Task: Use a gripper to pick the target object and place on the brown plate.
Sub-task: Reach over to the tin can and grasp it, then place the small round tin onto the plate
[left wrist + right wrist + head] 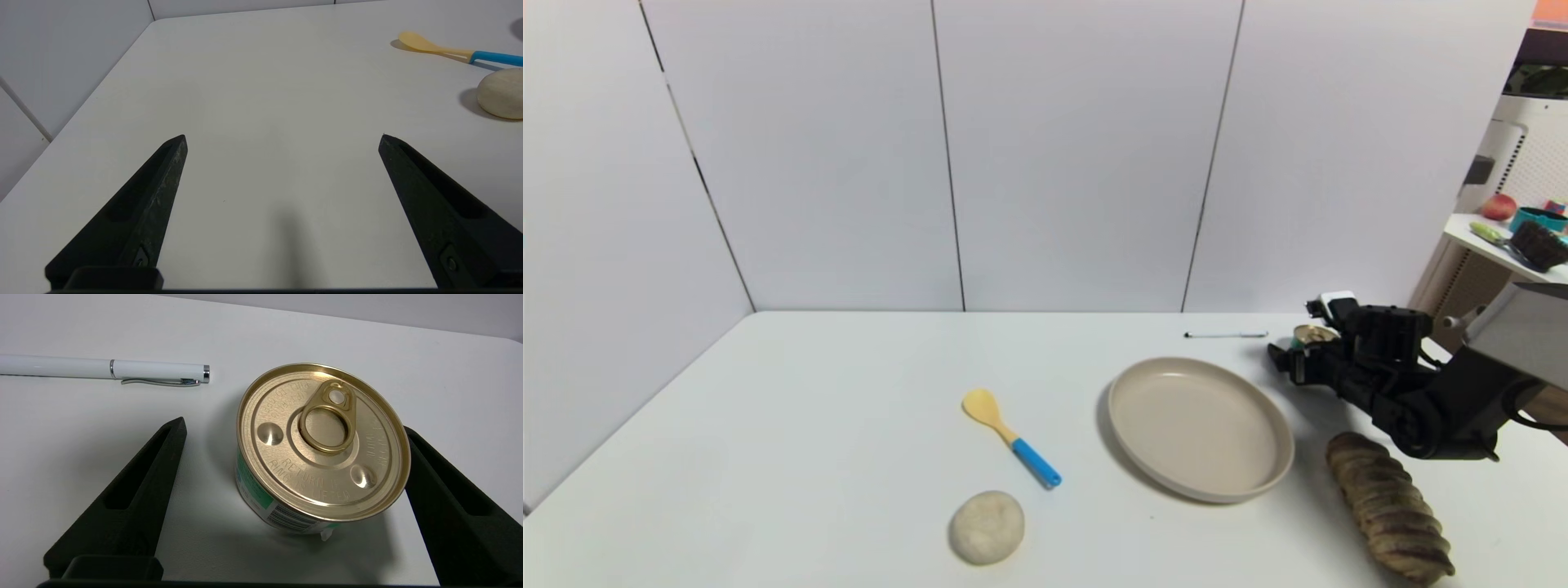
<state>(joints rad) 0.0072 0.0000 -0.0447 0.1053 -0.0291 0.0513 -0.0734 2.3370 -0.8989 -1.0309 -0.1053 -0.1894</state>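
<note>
1. The right gripper (pixel 286 433) stands with its jaws wide apart around the can (pixel 322 445); one jaw sits just beside or touching the can's rim, the other is well clear of it, so nothing is clamped yet.
2. The can stands upright on the table (pixel 849 425), at about 1 o'clock from the plate (pixel 1201 427) and just beside its rim, with a pen (pixel 1225 335) near it at about 10 o'clock.
3. The step in hand looks like the grasp: reach done, closing not yet begun.
4. Next the jaws need to close squarely on the can's side wall, ideally centred first so the can is not shoved sideways, then lift and carry toward 7 o'clock over the plate's rim.
5. The right arm reaches in low from the table's right edge, wrist roughly level, gripper pointing toward the table's back edge.
6. The left gripper (pixel 282 139) is parked over bare table, jaws spread apart and holding nothing.
</note>
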